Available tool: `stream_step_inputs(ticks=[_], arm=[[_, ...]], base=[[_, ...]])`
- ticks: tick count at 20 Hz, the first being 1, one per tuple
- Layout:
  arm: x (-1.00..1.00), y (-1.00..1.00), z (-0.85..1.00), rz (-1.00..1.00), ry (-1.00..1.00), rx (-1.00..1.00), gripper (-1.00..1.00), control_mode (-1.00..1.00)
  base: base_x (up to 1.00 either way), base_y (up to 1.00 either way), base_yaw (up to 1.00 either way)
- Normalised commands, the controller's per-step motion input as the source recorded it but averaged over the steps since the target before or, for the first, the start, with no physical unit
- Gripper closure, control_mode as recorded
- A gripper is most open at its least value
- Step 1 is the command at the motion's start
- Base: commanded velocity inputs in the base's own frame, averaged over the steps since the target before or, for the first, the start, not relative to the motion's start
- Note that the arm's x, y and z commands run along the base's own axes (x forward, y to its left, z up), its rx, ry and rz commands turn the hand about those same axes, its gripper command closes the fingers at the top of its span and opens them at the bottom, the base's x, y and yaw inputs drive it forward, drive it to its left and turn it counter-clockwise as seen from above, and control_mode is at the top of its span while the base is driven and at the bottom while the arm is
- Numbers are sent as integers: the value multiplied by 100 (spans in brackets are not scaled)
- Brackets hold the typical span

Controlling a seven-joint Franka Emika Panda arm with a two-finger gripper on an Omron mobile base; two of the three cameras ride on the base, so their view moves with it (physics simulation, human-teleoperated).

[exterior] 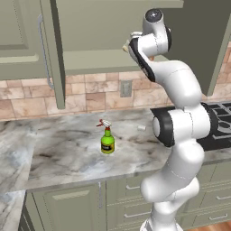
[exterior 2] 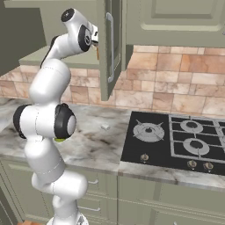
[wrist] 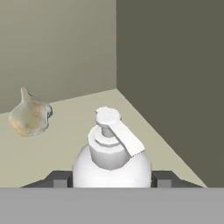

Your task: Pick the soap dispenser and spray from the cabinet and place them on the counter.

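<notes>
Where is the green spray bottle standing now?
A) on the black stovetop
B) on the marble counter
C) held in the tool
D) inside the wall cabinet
B: the spray stands upright on the counter, apart from the arm.

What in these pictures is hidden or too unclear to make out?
- Soap dispenser: hand view, its lower body is cut off at the bottom.
- Fingers: hand view, the dispenser covers where they meet it.
- Spray: left base view, label too small to read.
- Garlic-like lump: hand view, blurred.
</notes>
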Motion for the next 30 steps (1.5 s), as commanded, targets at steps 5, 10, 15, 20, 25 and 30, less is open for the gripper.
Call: stream_step_inputs(ticks=[5,10,15,20,25,30], arm=[[-37,-5,5,0,-2,0,100,-100],[-54,-5,0,0,-6,0,100,-100],[-64,0,0,3,-11,0,100,-100],[-63,0,0,4,-9,0,100,-100],[-64,0,0,6,-9,0,100,-100],[-64,0,-1,6,-8,0,100,-100]], base=[[0,0,0],[0,0,0],[0,0,0],[0,0,0],[0,0,0],[0,0,0]])
